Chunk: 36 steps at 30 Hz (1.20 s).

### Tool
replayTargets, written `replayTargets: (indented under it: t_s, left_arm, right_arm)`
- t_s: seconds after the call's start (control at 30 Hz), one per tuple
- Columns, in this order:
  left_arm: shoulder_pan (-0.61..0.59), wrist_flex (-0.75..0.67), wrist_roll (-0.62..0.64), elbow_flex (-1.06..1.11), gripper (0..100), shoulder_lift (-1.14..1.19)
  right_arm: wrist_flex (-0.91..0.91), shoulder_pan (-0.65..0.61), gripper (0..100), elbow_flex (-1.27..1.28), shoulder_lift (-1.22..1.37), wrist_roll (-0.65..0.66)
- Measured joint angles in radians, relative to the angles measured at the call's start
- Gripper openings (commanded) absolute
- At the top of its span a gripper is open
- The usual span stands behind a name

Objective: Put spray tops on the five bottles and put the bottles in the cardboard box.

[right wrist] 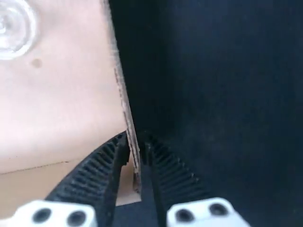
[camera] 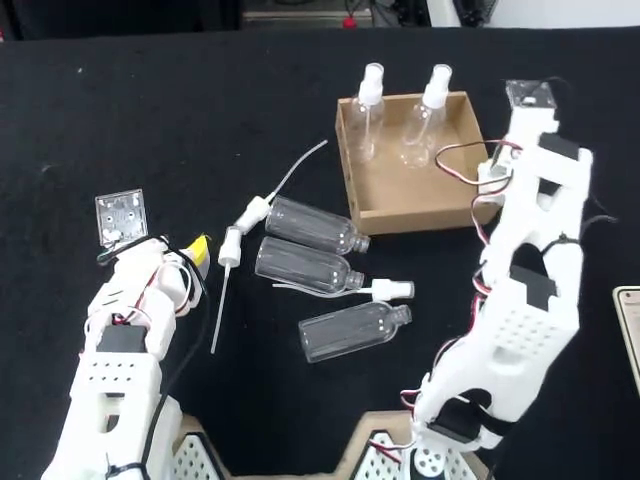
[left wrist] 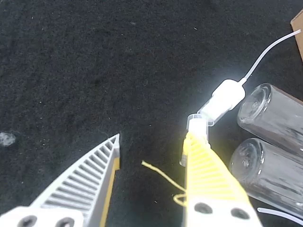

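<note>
The cardboard box (camera: 420, 218) holds two upright bottles (camera: 366, 125) (camera: 424, 122) with spray tops on. Three clear bottles without tops lie on the black cloth: one (camera: 316, 226), one (camera: 305, 266) and one (camera: 355, 330). Loose spray tops lie beside them: one (camera: 254, 211), one (camera: 230, 246) and one (camera: 392, 290). My left gripper (camera: 182, 250) (left wrist: 154, 142) is open, its yellow finger (left wrist: 199, 161) close to a spray top (left wrist: 196, 124). My right gripper (camera: 488, 185) (right wrist: 135, 139) is shut on the box's right wall (right wrist: 120, 85).
A small grey square plate (camera: 121, 216) is mounted on the left arm. A tan object (camera: 630, 320) sits at the right edge. The spray tops' thin tubes (camera: 217, 310) stretch across the cloth. Open cloth lies left of the box.
</note>
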Motion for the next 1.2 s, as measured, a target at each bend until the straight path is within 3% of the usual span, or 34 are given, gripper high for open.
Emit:
replayTargets:
  t_s: [0.33, 0.6, 0.83, 1.2]
  left_arm:
    - [0.000, 0.000, 0.000, 0.000, 21, 0.000]
    - [0.000, 0.000, 0.000, 0.000, 21, 0.000]
    - [0.000, 0.000, 0.000, 0.000, 21, 0.000]
    - [0.000, 0.000, 0.000, 0.000, 21, 0.000]
  right_arm:
    - [0.124, 0.014, 1.1, -0.002, -0.002, -0.132]
    - [0.130, 0.014, 1.4, 0.015, -0.003, -0.143]
    - [0.130, 0.014, 20.8, 0.017, -0.003, -0.146]
    - [0.187, -0.063, 20.1, -0.140, -0.002, -0.143]
